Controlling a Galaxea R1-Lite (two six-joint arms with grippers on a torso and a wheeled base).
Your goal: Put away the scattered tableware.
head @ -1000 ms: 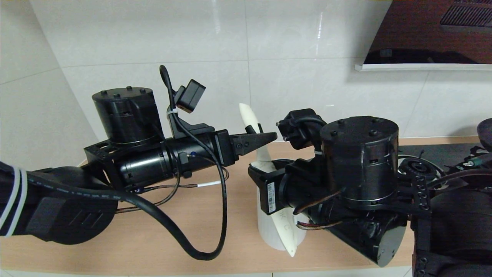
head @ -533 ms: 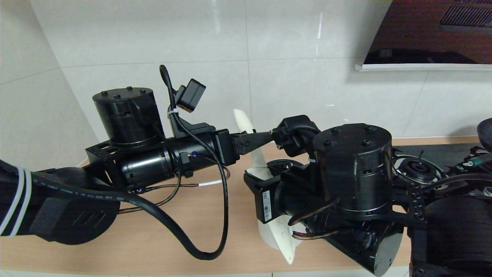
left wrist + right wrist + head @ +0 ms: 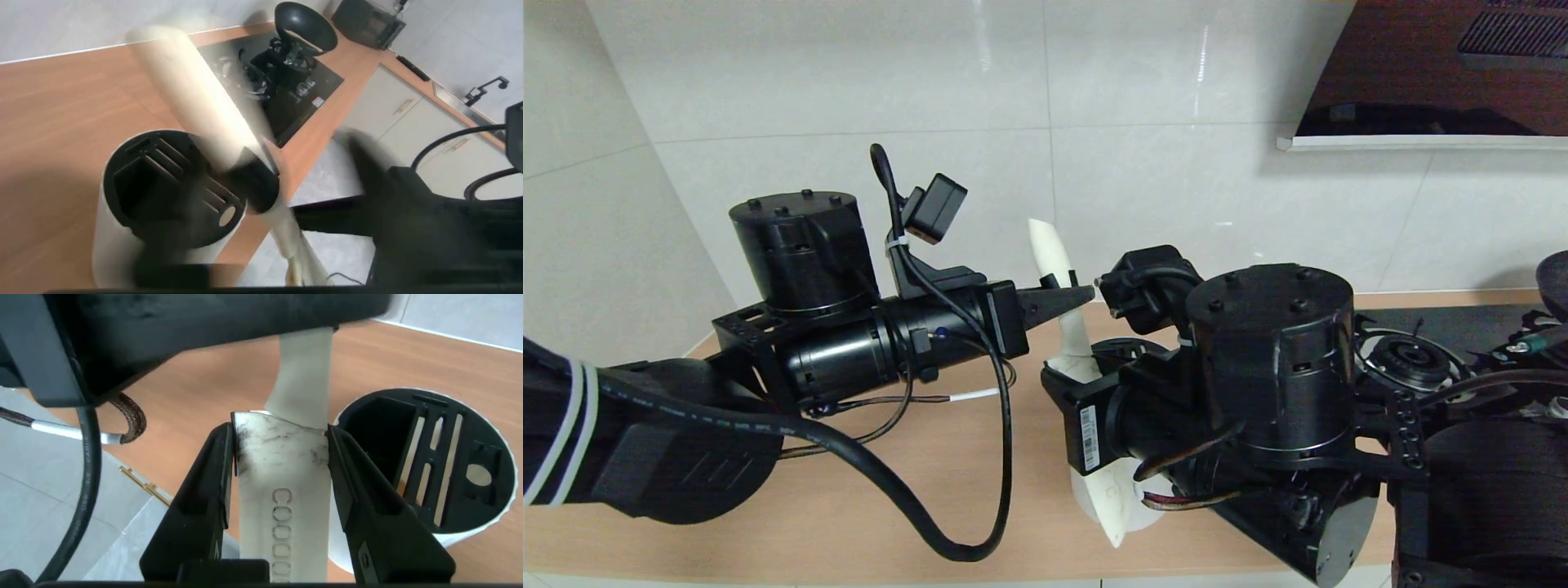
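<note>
— What do the grippers hold?
— Right gripper (image 3: 282, 457) fingers are clamped tight on the white spatula (image 3: 1045, 245) at its broad flat part; left gripper (image 3: 1068, 296) is still closing on its tapered handle.
— Where is it?
— Tilted in the air, close by the white utensil holder (image 3: 484, 526); that stands on the wooden counter (image 3: 980, 457).

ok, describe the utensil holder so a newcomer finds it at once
On the wooden counter, left of the black stove and near the front edge, stands the holder. It is a white upright cylinder with a black slotted insert, unlike the long cream utensil held in the air close by.
</note>
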